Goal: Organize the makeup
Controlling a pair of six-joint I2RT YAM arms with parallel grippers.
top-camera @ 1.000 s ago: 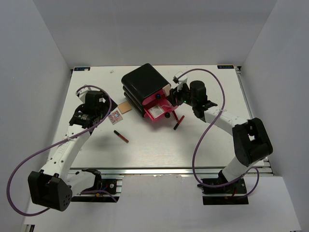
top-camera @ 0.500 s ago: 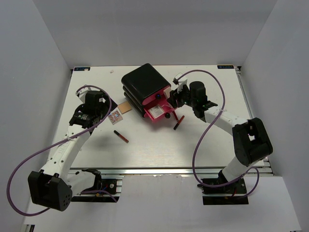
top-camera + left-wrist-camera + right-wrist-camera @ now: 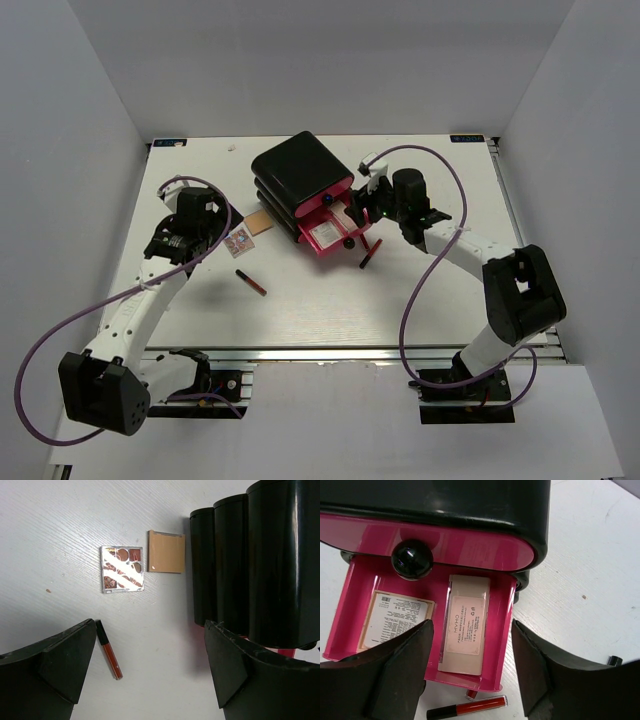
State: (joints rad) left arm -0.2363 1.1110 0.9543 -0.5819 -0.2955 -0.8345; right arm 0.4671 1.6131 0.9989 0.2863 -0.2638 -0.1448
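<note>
**Tabletop** (image 3: 330, 310): white, carrying every item below.

**Lipstick tubes, black-and-red: at least 3.**
- The left tube (image 3: 251, 282) lay alone, nearest the arm bases.
- Two other tubes (image 3: 370, 252) lay just in front of the open drawer (image 3: 501, 645).

**Patterned packet** (image 3: 238, 241): 1, square, flat on the tabletop to the left of the black box (image 3: 300, 172).

**Tan square** (image 3: 260, 221): 1, flat, between the patterned packet and the box, just beside the box.

**Inside the open drawer: 2 items.** A white-labelled packet (image 3: 397, 617) and a beige stick (image 3: 466, 625) lay side by side.

**Views.**
- Only the right wrist view showed the 2 drawer items clearly. It also showed a shut pink drawer front with 1 black knob (image 3: 412, 559) above them.
- The left wrist view and the top view showed the box's 3 stacked black tiers from the side.

**Left arm:** it reached forward from its base. The left tool (image 3: 150, 630) hung over the tabletop near the patterned packet, spread wide and holding nothing.

**Right arm:** it bent at the elbow, with the forearm running leftward. The right tool (image 3: 470, 627) hung above the open drawer, fingers well apart and empty.
</note>
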